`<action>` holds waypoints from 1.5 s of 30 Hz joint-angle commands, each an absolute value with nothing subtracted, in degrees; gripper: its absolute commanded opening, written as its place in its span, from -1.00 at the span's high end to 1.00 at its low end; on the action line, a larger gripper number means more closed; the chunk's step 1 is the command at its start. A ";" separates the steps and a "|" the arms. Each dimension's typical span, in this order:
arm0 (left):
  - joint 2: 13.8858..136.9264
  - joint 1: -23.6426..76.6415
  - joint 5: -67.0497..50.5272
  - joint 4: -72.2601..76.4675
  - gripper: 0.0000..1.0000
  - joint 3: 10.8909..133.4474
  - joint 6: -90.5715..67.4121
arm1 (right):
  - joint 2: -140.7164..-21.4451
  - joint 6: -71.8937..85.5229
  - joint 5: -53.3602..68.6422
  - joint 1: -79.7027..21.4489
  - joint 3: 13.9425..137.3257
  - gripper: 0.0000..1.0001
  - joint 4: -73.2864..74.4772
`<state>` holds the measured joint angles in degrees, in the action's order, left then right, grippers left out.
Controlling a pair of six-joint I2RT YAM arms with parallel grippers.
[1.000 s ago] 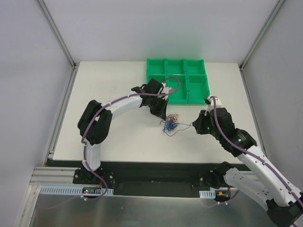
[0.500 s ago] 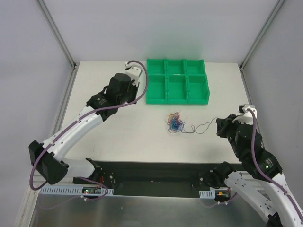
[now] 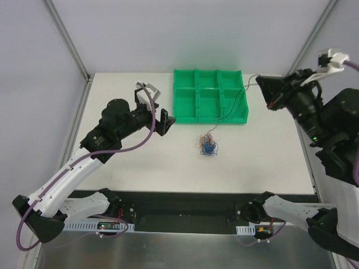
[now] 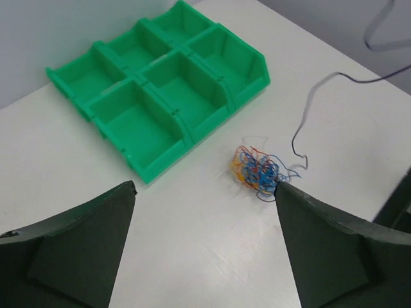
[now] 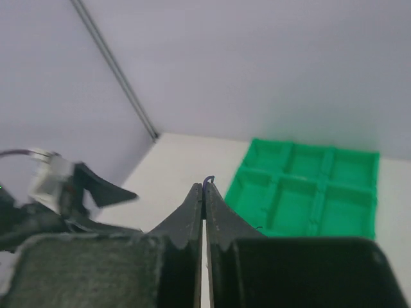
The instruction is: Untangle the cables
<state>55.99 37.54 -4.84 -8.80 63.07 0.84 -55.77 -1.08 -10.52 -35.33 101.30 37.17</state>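
The counter [image 3: 140, 162] is a plain white board, bare apart from a green tray [image 3: 197, 112] and the cables [image 3: 209, 145]. Pale grey panels [image 3: 33, 84] close it in on three sides, with aluminium posts [image 3: 67, 39] running up the back corners.

The left pincer [image 4: 205, 187] hangs over the counter with its fingers spread wide, holding nothing. From its wrist the cables lie just ahead of its right fingertip, flat on the counter in a small bunch of blue, orange and yellow. The tray, with six compartments, sits further ahead and to the left, apart from the cables.

The right pincer [image 3: 262, 84] is raised high near the tray's far right corner. It is pressed together on a dark strand [image 3: 236, 102], which curves down from its tips, across the tray, to the cables below.
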 commanded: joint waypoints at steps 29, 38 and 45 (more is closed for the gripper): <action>106.88 48.43 -17.33 22.43 -0.46 62.67 -26.72 | -60.30 8.45 0.36 -35.24 128.24 0.99 15.03; 88.89 34.57 -6.76 0.72 -0.41 52.31 -32.95 | -54.67 -6.31 -17.73 -35.24 117.34 0.98 16.60; 66.38 27.25 -3.51 -10.10 -0.58 48.95 -28.75 | -55.81 -17.22 -31.70 -35.24 113.20 0.98 22.84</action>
<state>76.84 28.32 -5.23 -2.59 48.90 -30.68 -53.76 -8.12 -19.88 -35.33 114.19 18.96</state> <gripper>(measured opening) 0.788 0.014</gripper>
